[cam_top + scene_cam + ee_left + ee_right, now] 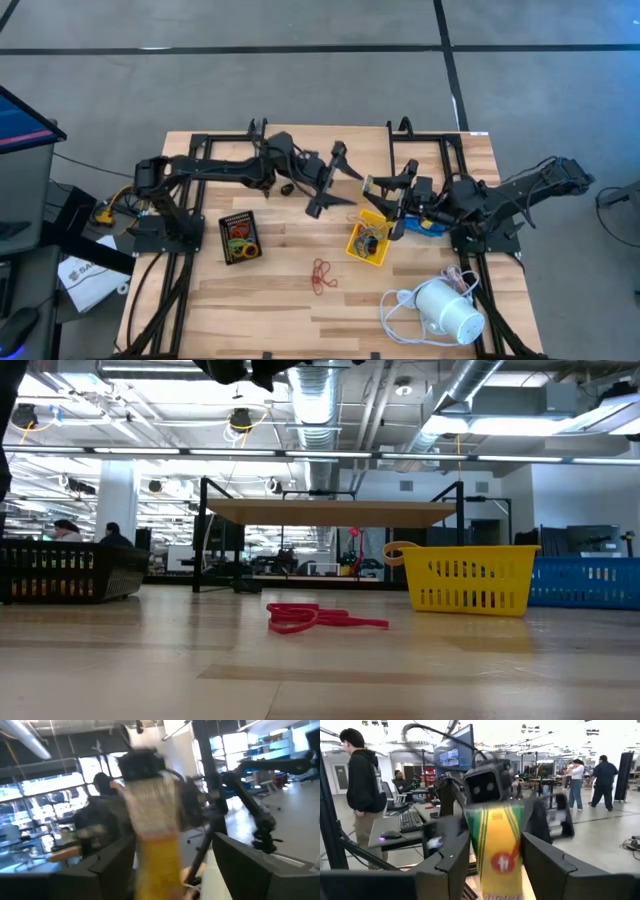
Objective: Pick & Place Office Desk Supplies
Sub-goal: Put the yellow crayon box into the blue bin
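Centre of the high view: the left end effector [335,185] hangs above the wooden surface [290,320] with its two fingers spread wide and nothing between them. Just to its right, the right end effector [385,190] is closed on a yellow-and-green crayon box [496,850]. In the right wrist view the box stands upright between the dark fingers [451,867].

Below the right end effector in the high view sits the yellow tray [352,243], holding small loose pieces too small to identify. The blue tray [428,226] lies just right of it, partly under the right arm. The black mesh tray [226,240], left of centre, contains orange and green rubber-band loops [241,240]. Red rubber-band loops [322,275] lie loose on the surface, lower centre, between the black and yellow trays. The white cylindrical device [447,310] with its cord occupies the lower right.
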You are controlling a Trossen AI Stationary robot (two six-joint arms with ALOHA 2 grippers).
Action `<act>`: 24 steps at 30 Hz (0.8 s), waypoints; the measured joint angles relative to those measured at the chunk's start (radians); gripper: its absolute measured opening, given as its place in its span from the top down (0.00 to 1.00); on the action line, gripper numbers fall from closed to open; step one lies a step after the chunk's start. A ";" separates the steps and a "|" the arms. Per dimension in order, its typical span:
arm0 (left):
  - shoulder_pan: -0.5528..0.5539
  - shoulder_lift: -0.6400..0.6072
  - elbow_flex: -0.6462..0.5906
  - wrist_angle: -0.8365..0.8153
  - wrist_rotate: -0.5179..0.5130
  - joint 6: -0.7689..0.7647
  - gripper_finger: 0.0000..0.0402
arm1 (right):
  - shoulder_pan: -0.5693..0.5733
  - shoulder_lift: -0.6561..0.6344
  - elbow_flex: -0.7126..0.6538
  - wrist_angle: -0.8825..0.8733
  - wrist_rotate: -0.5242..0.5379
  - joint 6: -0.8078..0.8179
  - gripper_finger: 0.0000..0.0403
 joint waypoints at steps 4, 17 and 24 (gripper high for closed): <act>0.030 -0.052 -0.004 -0.028 -0.005 0.004 0.40 | 0.012 -0.004 -0.001 -0.001 0.025 -0.021 0.60; 0.147 -0.366 -0.262 -0.079 -0.050 0.026 0.41 | 0.023 -0.026 0.000 -0.112 0.069 0.023 0.73; 0.195 -0.574 -0.437 -0.079 -0.132 0.049 0.41 | 0.021 -0.087 0.000 -0.341 0.200 0.142 0.73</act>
